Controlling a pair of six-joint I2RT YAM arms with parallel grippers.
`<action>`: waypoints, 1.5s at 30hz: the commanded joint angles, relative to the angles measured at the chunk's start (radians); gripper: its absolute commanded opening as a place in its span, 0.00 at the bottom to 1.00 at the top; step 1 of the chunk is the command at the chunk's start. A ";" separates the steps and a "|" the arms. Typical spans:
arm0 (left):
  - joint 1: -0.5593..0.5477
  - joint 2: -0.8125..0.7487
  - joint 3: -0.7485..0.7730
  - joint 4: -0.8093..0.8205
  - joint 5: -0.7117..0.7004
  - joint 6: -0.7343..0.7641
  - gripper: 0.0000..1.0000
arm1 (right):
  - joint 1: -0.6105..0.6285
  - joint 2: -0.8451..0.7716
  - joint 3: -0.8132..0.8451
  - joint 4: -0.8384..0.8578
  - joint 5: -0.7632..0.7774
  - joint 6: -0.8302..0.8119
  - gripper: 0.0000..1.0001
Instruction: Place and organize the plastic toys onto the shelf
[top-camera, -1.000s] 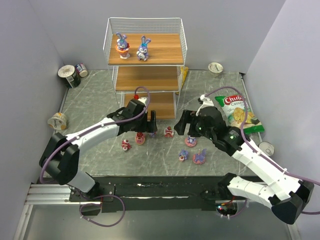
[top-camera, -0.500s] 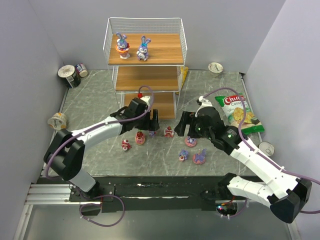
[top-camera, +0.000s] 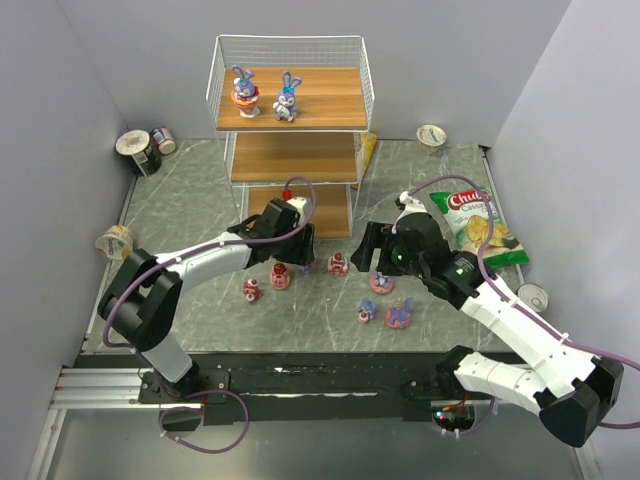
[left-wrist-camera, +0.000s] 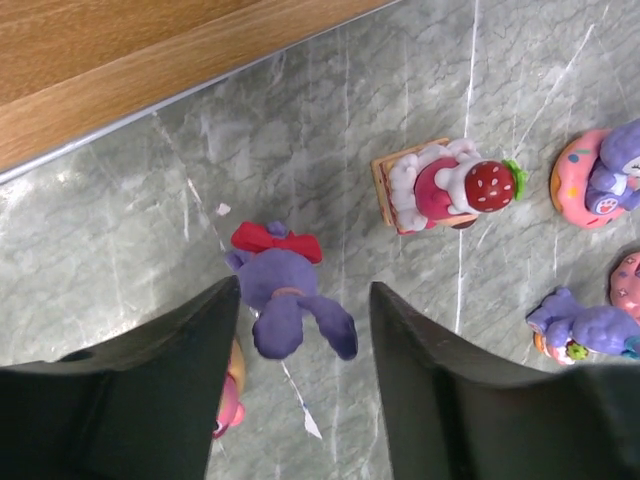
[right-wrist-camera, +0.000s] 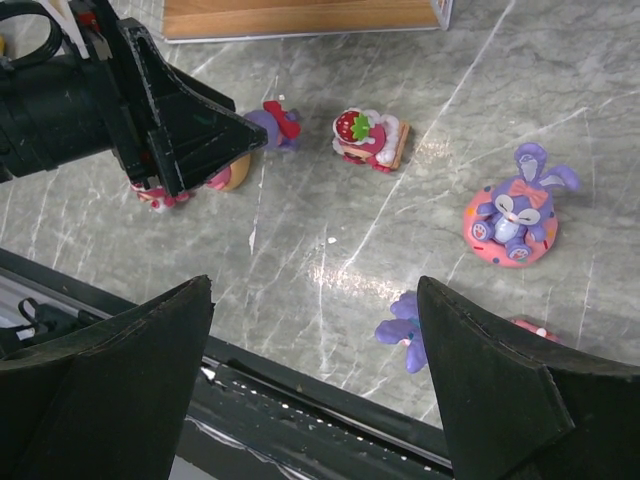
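- Near the middle of the desk, just before the lowest board of the white wire shelf with brown wooden boards, the left gripper is hanging released. Its jaws are standing apart, one at each side of the small purple plastic figurine with a red bow, which is lying on the marble top. Whether a finger is touching it, I cannot tell.
- This figurine is lying nearer to one finger than to the other. In my judgement a closing is risking to push or turn it, or to pinch only an ear, so that it is slipping out during the lift.
- The round pink plastic figure is peeking from under that same finger, and a deeper descent is risking to knock it away.
- The lowest board is waiting close beyond the fingers, so a careless lift toward the far edge is risking to strike the wood or the wire.
- The right gripper is hovering released too, holding nothing, toward the right edge from the left one. With both arms working so near, they are risking to bump.
- A purple-blue bunny on a red base and a second purple-blue bunny are standing on the top board, while seven toys are waiting on the desk.
- Against one second ago, the left arm's elbow is standing nearer to the middle and its gripper slightly more toward the right edge. The right arm and all toys are keeping their places.
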 joint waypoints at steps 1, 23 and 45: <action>0.002 0.025 0.008 0.046 0.028 0.026 0.53 | -0.007 -0.003 -0.009 0.010 0.021 0.019 0.89; 0.002 -0.113 0.327 -0.451 -0.153 -0.278 0.01 | 0.069 0.070 0.051 0.158 -0.044 -0.162 0.90; 0.004 -0.391 0.481 -0.601 -0.153 -0.698 0.01 | 0.410 0.244 0.235 0.549 0.375 -0.473 0.90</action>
